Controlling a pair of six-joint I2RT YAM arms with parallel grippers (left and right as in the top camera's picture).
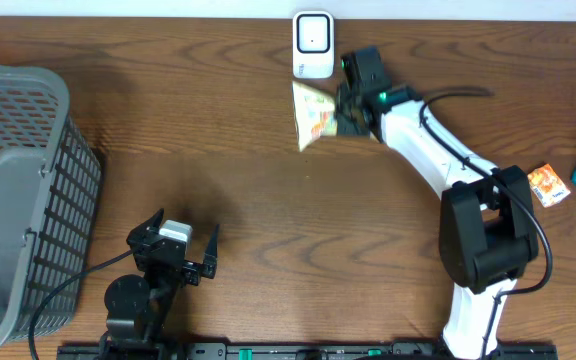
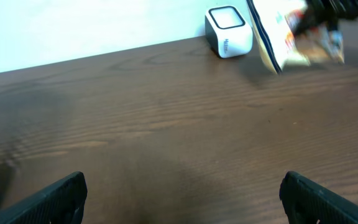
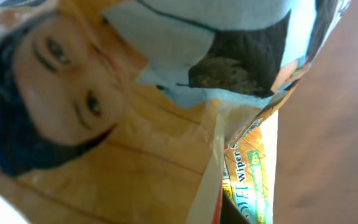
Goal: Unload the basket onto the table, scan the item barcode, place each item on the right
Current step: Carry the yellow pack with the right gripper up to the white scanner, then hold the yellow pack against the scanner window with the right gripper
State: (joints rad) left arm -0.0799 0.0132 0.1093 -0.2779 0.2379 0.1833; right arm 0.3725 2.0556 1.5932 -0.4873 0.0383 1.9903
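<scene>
Packet [image 1: 315, 115]: held up just beside the white scanner [image 1: 313, 45].
Right gripper [image 1: 342, 118]: pinched tight on the packet's edge.
Left gripper [image 1: 182, 232]: fingers spread wide, holding nothing, well apart from the scanner.
Step in hand: likely presenting the packet; turn the barcode face squarely to the scanner window and hold it steady.
Grey basket [image 1: 68, 200]: at the table's left; no item shows inside.
</scene>
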